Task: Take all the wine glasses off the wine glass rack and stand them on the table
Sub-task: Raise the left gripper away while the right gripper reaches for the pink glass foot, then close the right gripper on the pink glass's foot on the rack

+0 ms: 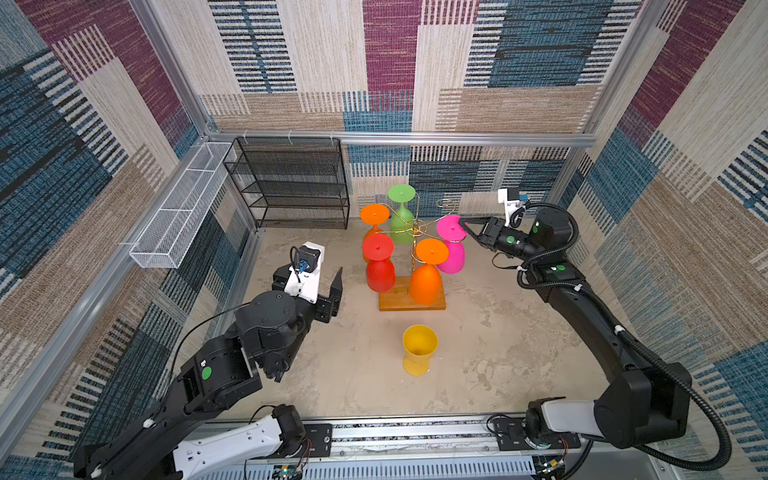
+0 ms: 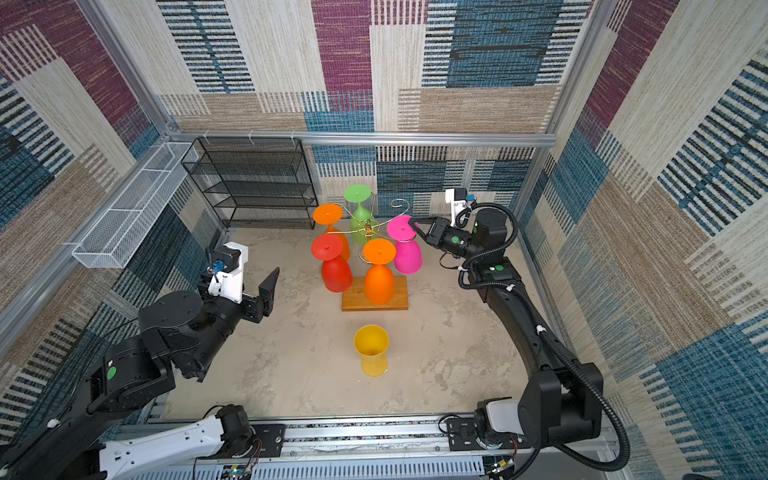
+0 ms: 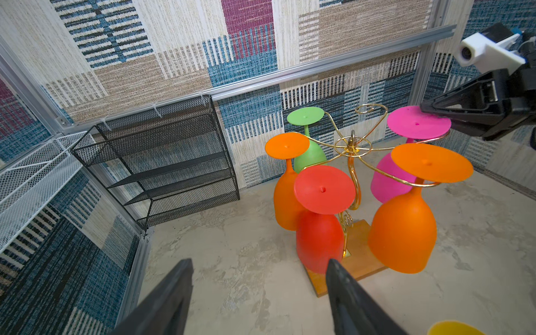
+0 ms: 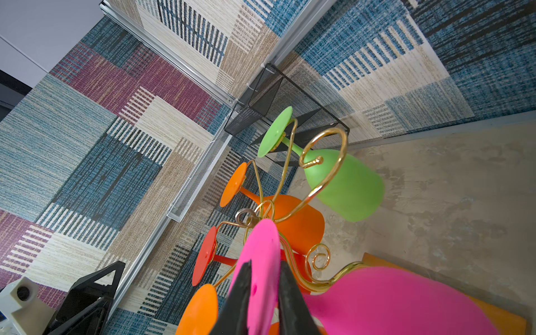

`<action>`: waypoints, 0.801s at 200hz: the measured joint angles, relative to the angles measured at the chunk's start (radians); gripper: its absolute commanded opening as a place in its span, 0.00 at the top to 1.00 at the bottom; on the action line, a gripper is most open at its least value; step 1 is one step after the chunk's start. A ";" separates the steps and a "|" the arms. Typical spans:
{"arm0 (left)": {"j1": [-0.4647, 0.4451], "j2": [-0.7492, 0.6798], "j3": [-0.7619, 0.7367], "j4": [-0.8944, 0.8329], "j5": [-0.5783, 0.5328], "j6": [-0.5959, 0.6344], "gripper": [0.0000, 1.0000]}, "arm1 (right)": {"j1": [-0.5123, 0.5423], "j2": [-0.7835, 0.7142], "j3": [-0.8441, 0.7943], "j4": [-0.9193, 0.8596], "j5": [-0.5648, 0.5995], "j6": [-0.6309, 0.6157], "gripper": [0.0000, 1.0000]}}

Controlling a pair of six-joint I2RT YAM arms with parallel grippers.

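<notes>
Yellow wine glass [image 1: 419, 349] sits closest to you, upright on its foot near the middle of the table's [image 1: 519, 353] front edge. Your left gripper [image 3: 258, 264] hovers further in, toward the left edge, with its jaws spread wide and nothing between them; it points at the rack from well apart.

Beyond the yellow glass you find the wine glass rack [image 1: 392, 301], its wooden base flat on the table around the middle. Five glasses hang upside down from its gold arms: a red glass [image 1: 380, 274] and an orange glass [image 1: 424, 284] on the near side, the pink wine glass [image 1: 453, 257] on the right, and a second orange glass [image 1: 374, 215] and a green glass [image 1: 402, 226] behind.

Your right gripper [image 4: 265, 265] reaches in from the right edge and is closing on the rim of the pink wine glass's foot, one finger on each side of the disc. That glass hangs on its arm.

At the back left corner stands the black mesh shelf [image 1: 291, 187], and the white wire basket [image 1: 183, 208] runs along the left edge.
</notes>
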 measured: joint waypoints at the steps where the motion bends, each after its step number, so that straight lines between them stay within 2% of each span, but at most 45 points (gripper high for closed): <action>1: 0.001 0.000 0.000 0.000 0.002 0.000 0.26 | 0.000 0.000 0.000 0.000 0.000 0.000 0.84; 61: 0.035 0.016 -0.002 -0.019 0.059 -0.019 0.26 | 0.001 0.002 0.021 -0.002 -0.005 0.002 0.97; 160: 0.053 0.012 -0.002 -0.037 0.085 -0.034 0.26 | 0.000 -0.005 0.035 0.002 -0.015 0.039 1.00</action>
